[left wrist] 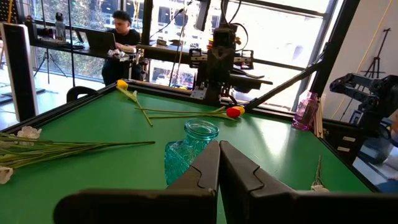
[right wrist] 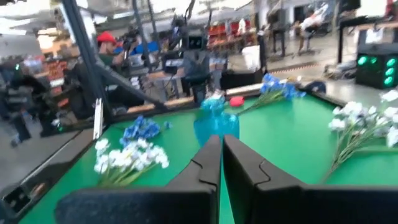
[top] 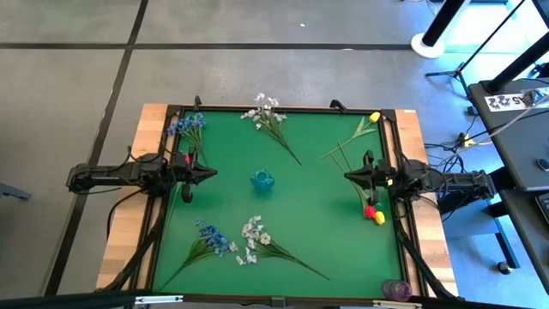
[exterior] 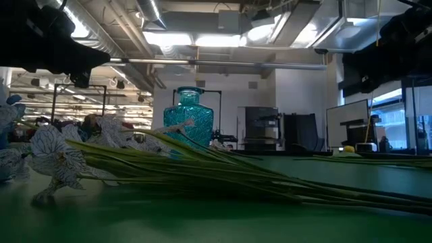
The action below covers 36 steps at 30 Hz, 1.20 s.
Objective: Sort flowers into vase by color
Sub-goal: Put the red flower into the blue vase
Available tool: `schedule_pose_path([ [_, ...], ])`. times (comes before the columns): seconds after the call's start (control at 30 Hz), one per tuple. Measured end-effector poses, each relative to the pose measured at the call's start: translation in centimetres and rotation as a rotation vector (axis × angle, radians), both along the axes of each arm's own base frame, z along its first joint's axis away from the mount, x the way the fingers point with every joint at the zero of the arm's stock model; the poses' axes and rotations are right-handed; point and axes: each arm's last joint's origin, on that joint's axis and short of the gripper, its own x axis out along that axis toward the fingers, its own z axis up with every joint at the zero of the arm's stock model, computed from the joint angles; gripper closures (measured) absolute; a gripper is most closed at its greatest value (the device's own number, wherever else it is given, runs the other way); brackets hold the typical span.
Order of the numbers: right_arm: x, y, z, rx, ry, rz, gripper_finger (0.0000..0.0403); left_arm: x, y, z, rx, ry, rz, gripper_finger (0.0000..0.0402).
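Observation:
A small teal glass vase [top: 262, 180] stands upright at the middle of the green mat, also in the left wrist view [left wrist: 188, 149] and right wrist view [right wrist: 216, 124]. Blue sprays lie at the far left [top: 188, 126] and near left [top: 211, 238]. White sprays lie far centre [top: 269, 114] and near centre [top: 256, 239]. A yellow tulip [top: 374, 117] lies far right; red and yellow tulips [top: 372, 214] lie near right. My left gripper [top: 213, 173] hovers shut left of the vase. My right gripper [top: 347, 175] hovers shut to its right. Both hold nothing.
A purple vase [top: 395, 289] stands on the mat at the near right corner. A black frame [top: 283, 109] rims the mat. Open green mat lies between each gripper and the teal vase. People sit in the room beyond the table.

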Motion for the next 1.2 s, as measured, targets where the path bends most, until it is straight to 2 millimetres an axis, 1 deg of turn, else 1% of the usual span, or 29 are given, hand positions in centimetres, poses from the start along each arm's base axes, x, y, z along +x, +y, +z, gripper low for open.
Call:
schedule_pose_path([
  [0.1,0.0,0.0,0.3,-0.008,-0.003,-0.014,0.0384,0.0,0.0,0.0,0.0,0.0,0.0,0.0401],
  [0.17,0.1,0.0,0.5,-0.009,0.04,-0.005,0.0384,0.0,0.0,0.0,0.0,0.0,0.0,0.0401],
  [0.27,0.7,0.0,1.6,-0.011,0.093,-0.013,0.0384,0.0,0.0,0.0,0.0,0.0,0.0,0.0401],
  [0.33,1.2,-0.1,1.8,-0.011,0.203,-0.034,0.0384,0.0,0.0,0.0,0.0,0.0,0.0,0.0401],
  [0.43,2.0,-0.1,2.6,0.028,0.369,-0.063,0.0384,0.0,0.0,0.0,0.0,0.0,0.0,0.0401],
  [0.57,3.1,-0.1,3.1,0.088,0.658,-0.092,0.0384,0.0,0.0,0.0,0.0,0.0,0.0,0.0401],
  [0.8,5.9,0.0,4.5,0.24,1.045,-0.214,0.0391,0.0,0.0,0.0,0.0,0.0,0.0,0.0401],
  [0.93,7.2,0.2,4.6,0.354,1.267,-0.254,0.0399,0.0,0.0,0.0,0.0,0.0,0.0,0.0401],
  [1.07,8.0,0.5,4.6,0.437,1.415,-0.246,0.0378,0.0,0.0,0.0,0.0,0.0,0.0,0.0401],
  [1.2,7.7,0.9,4.0,0.489,1.466,-0.304,0.034,0.0,0.0,0.0,0.0,0.0,0.0,0.0401],
])
